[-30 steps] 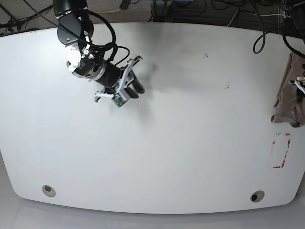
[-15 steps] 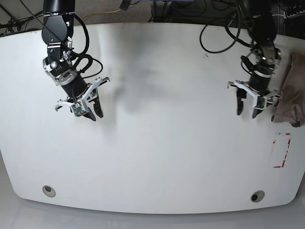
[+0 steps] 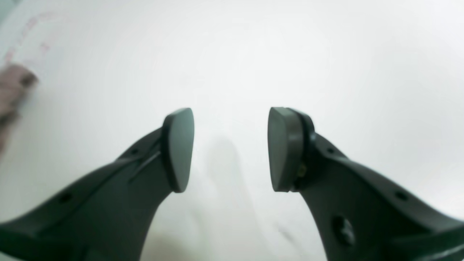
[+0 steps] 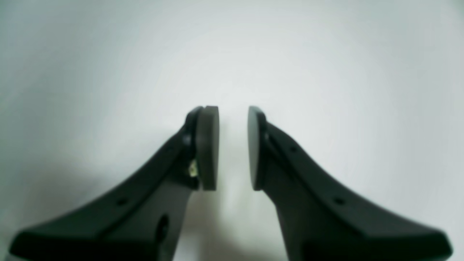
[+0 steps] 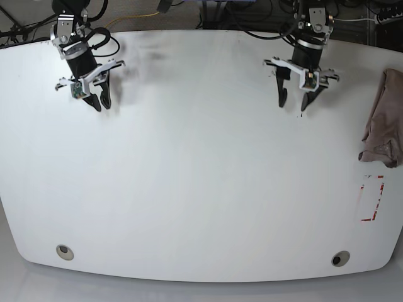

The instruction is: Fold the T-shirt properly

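The T-shirt is a bunched mauve-brown heap at the table's right edge, partly hanging off it. A blurred bit of it shows at the left edge of the left wrist view. My left gripper hangs over the far right part of the table, well left of the shirt. It is open and empty, its pads wide apart. My right gripper is at the far left, far from the shirt. It holds nothing, and its pads stand a narrow gap apart.
The white table has a red-marked rectangle near its right front. Two round holes sit near the front edge. A small dark mark lies below the left gripper. Cables run behind the far edge.
Both arms have pulled back toward the table's far edge. The left gripper has moved away from the shirt, up and to the left. The shirt has not moved.
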